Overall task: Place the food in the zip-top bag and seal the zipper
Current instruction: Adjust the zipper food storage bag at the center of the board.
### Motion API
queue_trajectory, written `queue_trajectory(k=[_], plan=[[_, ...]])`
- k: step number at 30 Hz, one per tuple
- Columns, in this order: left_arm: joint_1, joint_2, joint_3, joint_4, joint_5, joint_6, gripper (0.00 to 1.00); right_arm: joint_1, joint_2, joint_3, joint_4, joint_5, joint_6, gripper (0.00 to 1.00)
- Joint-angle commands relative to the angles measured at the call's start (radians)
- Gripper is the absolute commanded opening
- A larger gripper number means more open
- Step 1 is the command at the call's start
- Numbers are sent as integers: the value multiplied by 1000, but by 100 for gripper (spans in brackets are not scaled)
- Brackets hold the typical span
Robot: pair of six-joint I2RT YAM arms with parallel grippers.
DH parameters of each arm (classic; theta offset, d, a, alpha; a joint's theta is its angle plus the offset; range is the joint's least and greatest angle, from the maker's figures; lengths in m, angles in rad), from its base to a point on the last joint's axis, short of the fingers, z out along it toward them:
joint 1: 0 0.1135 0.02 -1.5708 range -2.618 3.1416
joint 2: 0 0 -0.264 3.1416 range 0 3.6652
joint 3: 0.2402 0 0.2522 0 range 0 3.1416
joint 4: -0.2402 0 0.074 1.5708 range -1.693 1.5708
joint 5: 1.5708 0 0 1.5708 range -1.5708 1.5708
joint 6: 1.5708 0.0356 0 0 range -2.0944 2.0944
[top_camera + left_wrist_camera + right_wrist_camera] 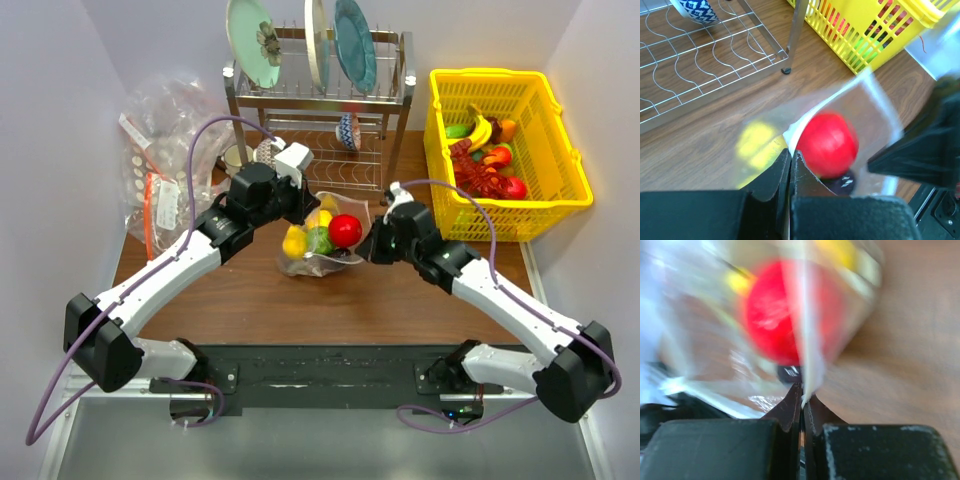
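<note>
With the food [345, 230] inside the zip-top bag [300, 264] and your left gripper [790, 161] and right gripper [802, 399] each pinching its mouth edge, sealing looks next: press along it.

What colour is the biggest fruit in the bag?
Red; the fruit shows clearest in the top view.

Between the black left claw [298, 206] and black right claw [372, 246], the clear zip-top bag [330, 263] shows a red fruit [345, 230], a yellow piece [294, 241] and a green piece [319, 239]. Past the right claw stands a bright yellow basket [480, 222]; beneath both, the bench [300, 310] is brown wood-grain.
</note>
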Motion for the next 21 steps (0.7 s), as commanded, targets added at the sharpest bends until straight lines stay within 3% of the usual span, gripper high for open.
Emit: queue_trajectory(k=[1,7,13,18,21], plan=[[8,-21,46,30,-2,4,0,1,-16,284,-97,-1,-75,0],[6,-50,96,-2,29,-20,0,-2,38,376,-140,134,-113,0],[5,34,326,-269,127,-73,0,-2,63,305,-179,133,-125,0],[4,-9,102,-176,101,-135,0,-2,27,375,-211,115,-137,0],[3,14,63,-174,136,-159,0,-2,4,458,-243,115,-157,0]])
